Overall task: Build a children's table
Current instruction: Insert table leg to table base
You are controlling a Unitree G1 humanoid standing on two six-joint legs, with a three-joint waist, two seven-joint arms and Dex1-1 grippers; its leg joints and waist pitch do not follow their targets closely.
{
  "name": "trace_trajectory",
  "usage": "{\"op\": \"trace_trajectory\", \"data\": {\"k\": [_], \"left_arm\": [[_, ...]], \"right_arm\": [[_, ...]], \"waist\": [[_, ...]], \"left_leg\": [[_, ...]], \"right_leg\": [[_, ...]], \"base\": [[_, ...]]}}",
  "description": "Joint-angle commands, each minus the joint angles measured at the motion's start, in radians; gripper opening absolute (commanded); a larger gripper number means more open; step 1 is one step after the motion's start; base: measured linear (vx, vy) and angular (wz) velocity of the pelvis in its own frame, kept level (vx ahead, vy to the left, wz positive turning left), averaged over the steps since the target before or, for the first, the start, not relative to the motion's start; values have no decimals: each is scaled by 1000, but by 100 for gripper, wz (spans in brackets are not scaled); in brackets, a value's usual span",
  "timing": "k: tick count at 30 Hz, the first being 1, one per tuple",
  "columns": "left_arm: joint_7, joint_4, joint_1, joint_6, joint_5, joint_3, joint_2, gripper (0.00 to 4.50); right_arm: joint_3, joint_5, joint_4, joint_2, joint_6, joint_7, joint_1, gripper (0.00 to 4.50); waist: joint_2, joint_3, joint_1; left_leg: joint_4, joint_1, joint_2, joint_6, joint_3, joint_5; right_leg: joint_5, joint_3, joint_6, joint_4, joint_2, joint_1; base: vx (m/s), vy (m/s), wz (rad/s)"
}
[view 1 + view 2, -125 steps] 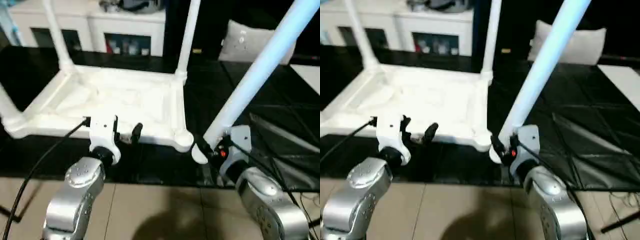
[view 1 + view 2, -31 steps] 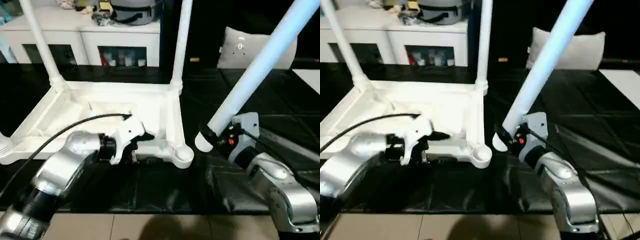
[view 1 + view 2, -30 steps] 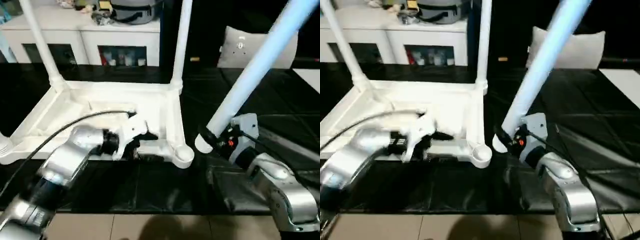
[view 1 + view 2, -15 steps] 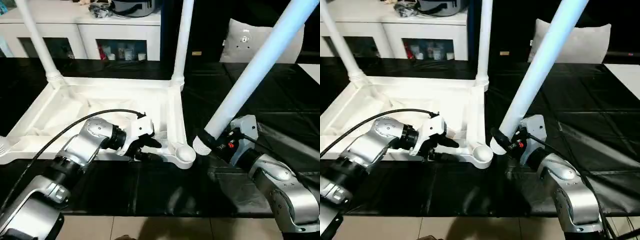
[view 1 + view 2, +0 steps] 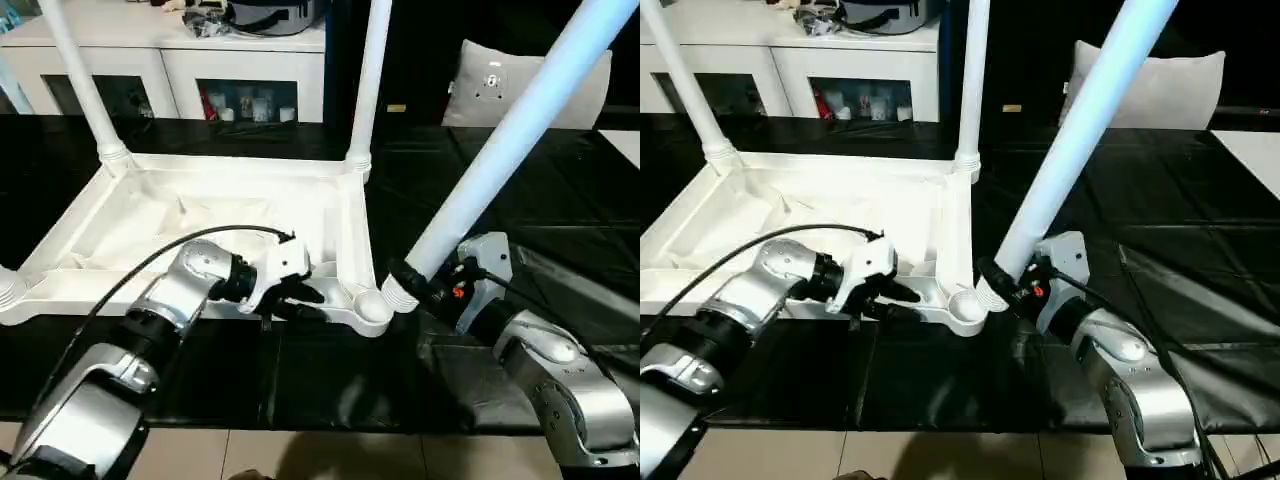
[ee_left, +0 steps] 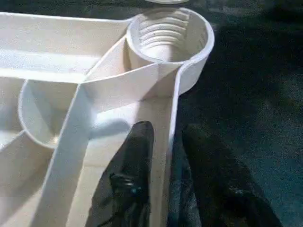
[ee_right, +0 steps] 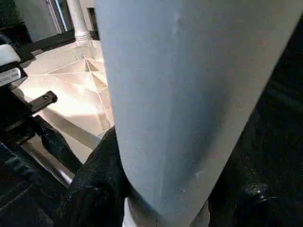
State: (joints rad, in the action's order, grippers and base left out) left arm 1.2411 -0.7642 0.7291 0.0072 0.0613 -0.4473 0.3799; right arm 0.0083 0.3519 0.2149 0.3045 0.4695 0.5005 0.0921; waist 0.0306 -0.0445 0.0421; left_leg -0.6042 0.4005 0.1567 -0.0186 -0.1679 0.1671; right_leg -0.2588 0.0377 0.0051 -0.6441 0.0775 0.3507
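Black cloth covers the desk [image 5: 330,370], with a white cabinet [image 5: 170,75] and a grey cushion [image 5: 500,85] behind it. From the head cameras, the tabletop [image 5: 200,215] lies upside down on the desk, ribbed side up, and two legs already stand in its far corner sockets, one far-left leg [image 5: 80,90] and one far-right leg [image 5: 372,80]. The near right socket [image 5: 371,306] is open. The fourth leg [image 5: 500,150] slants up and away from the right pincer [image 5: 412,285], its thick end just beside that socket, touching or nearly touching the rim. The left pincer [image 5: 300,300] sits on the tabletop's near rim, close to the same corner.

The left wrist camera looks along the left pincer's two black fingers [image 6: 130,189], which straddle the thin rim wall, one inside and one outside, closed on the plastic. The socket shows ridged rings inside, like a thread.

The right wrist camera has the pale leg across the frame, with dark fingers [image 7: 99,179] wrapped on either side near its base, clamped on it.

Both parts look like light, hollow, stiff plastic, smooth enough to slip. The leg is long, so held near its thick end it will lever hard against the fingers; that is still the sensible place to hold it for aiming. The tabletop seems light enough to skid, so holding its rim by the corner makes sense.
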Motion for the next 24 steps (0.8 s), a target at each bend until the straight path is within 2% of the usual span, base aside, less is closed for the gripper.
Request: {"op": "trace_trajectory", "data": {"k": [1,3,6,9,10,12,13,18,22,23,24], "left_arm": [[13,-19,33,-15,-11,18,-4,104],[23,-40,40,-27,-16,18,-8,75],[34,-56,45,-36,-25,14,-8,62],[43,-76,52,-46,-30,16,-10,25],[49,-87,57,-53,-34,16,-9,25],[54,-99,61,-61,-37,18,-6,8],[56,-103,62,-64,-38,18,-4,8],[61,-119,58,-81,-46,28,-1,8],[50,-93,27,-74,-52,30,9,0],[50,-93,27,-74,-52,30,9,0],[49,-78,17,-66,-49,37,9,0]], "right_arm": [[-3,9,29,5,7,4,-2,188],[-3,12,34,7,9,5,-6,188],[-2,14,39,9,10,9,-10,188],[-2,16,40,10,11,11,-12,188],[-1,17,41,12,12,15,-12,188],[0,18,42,14,14,17,-9,188],[1,19,44,14,16,17,-7,188],[6,22,51,16,26,21,2,188],[27,31,62,23,67,34,24,188],[27,31,62,23,67,34,24,188],[40,27,64,32,80,41,31,188]], "waist": [[-2,59,3],[-3,58,2],[-5,57,2],[-5,56,1],[-8,56,1],[-6,56,0],[-3,57,0],[-1,59,-3],[-3,56,-4],[-1,54,-5],[5,55,-5]], "left_leg": [[77,-32,69,18,24,216],[78,-33,69,17,23,225],[79,-32,70,14,23,232],[79,-33,70,15,23,234],[80,-32,71,14,23,233],[80,-32,71,16,23,230],[81,-32,71,17,23,225],[80,-32,72,30,23,206],[81,-32,72,29,22,225],[83,-33,74,22,23,238],[83,-35,74,18,23,244]], "right_leg": [[2,-39,-260,82,76,-22],[-11,-40,-261,85,77,-22],[-31,-41,-259,87,78,-21],[-46,-41,-255,88,79,-20],[-43,-42,-256,88,79,-21],[-40,-42,-256,88,79,-20],[-27,-41,-257,87,79,-20],[37,-40,-272,83,78,-23],[2,-41,-275,86,80,-23],[-22,-41,-274,88,79,-22],[-28,-41,-273,88,81,-21]], "base": [[0,0,0],[0,0,0],[0,0,0],[0,0,0],[0,0,0],[0,0,0],[0,0,0],[0,0,0],[0,0,0],[0,0,0],[0,0,0]]}}
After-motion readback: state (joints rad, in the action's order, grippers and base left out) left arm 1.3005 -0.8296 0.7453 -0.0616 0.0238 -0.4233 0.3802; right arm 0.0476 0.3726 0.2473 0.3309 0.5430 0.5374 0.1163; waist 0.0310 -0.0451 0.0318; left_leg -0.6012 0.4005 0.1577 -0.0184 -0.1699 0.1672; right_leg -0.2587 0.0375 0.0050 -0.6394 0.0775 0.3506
